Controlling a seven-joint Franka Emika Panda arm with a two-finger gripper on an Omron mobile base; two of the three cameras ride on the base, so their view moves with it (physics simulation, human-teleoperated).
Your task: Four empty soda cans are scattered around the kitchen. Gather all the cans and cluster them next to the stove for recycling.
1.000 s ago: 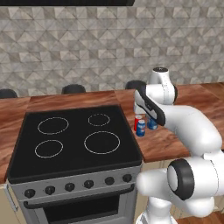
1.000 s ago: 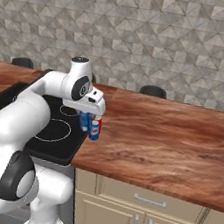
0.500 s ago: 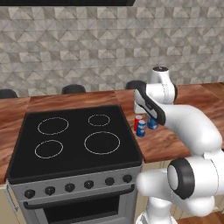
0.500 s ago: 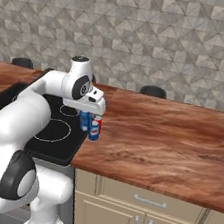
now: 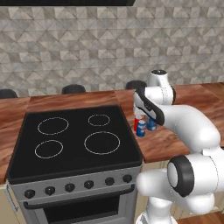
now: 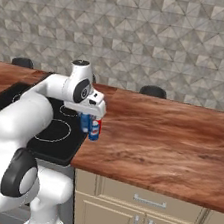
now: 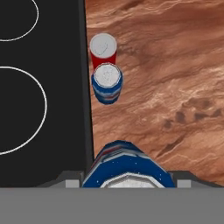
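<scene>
Blue and silver-topped, a soda can (image 7: 127,168) sits clamped between the gripper (image 7: 127,180) fingers, held upright just above the reddish-brown countertop (image 6: 170,142) right beside the stove (image 5: 74,140). Two more cans stand on the counter against the cooktop's right edge: a second blue can (image 7: 106,83) and, touching it on the far side, a red can (image 7: 103,49). Beyond the counter, dark stool tops (image 5: 73,89) line the grey tiled wall (image 5: 87,48).
</scene>
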